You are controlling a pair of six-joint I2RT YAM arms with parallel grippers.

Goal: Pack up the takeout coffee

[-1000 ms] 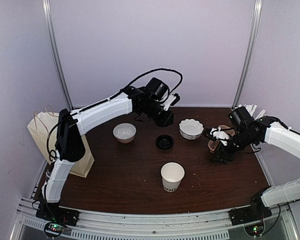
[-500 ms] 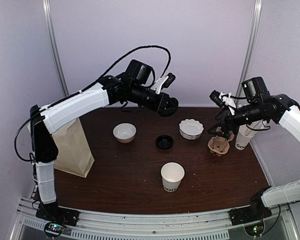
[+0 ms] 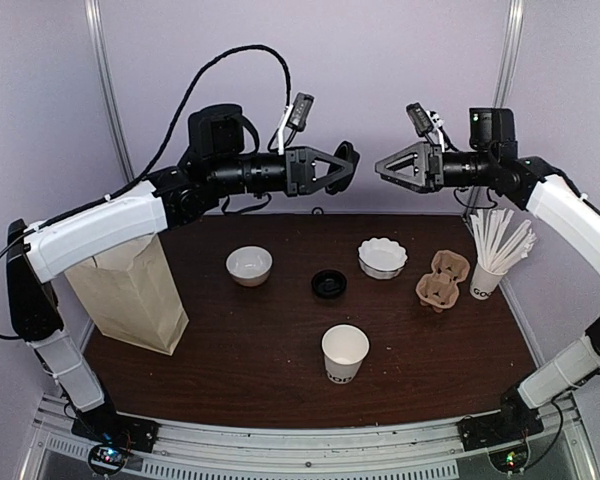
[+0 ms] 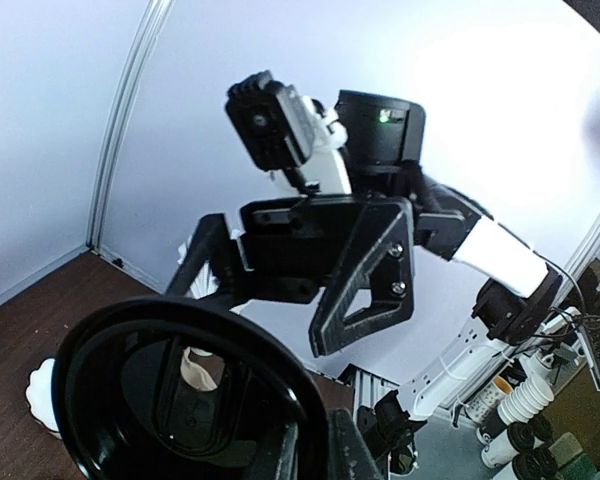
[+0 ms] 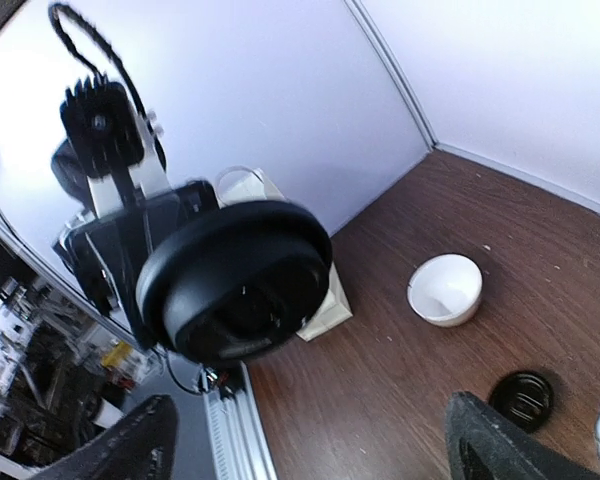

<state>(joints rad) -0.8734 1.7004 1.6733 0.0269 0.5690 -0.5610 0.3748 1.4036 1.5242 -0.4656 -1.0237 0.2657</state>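
The white paper cup [image 3: 345, 352] with dark letters stands open and upright at the table's front middle. My left gripper [image 3: 345, 168] is high above the table and shut on the rim of a round black lid [image 3: 351, 158]. That lid fills the lower left of the left wrist view [image 4: 180, 400] and shows in the right wrist view [image 5: 235, 280]. A second black lid [image 3: 329, 284] lies on the table, also in the right wrist view [image 5: 525, 398]. My right gripper [image 3: 382, 170] is open and empty, raised, facing the left one a short gap away.
A brown paper bag [image 3: 130, 290] stands at the left. Two white bowls [image 3: 249, 265] [image 3: 382, 257] sit mid-table. A cardboard cup carrier [image 3: 442, 280] and a cup of white sticks [image 3: 490, 270] stand at the right.
Both arms have risen higher above the table. The left carried the black lid up. The right left the cardboard carrier, and the two grippers now face each other high up.
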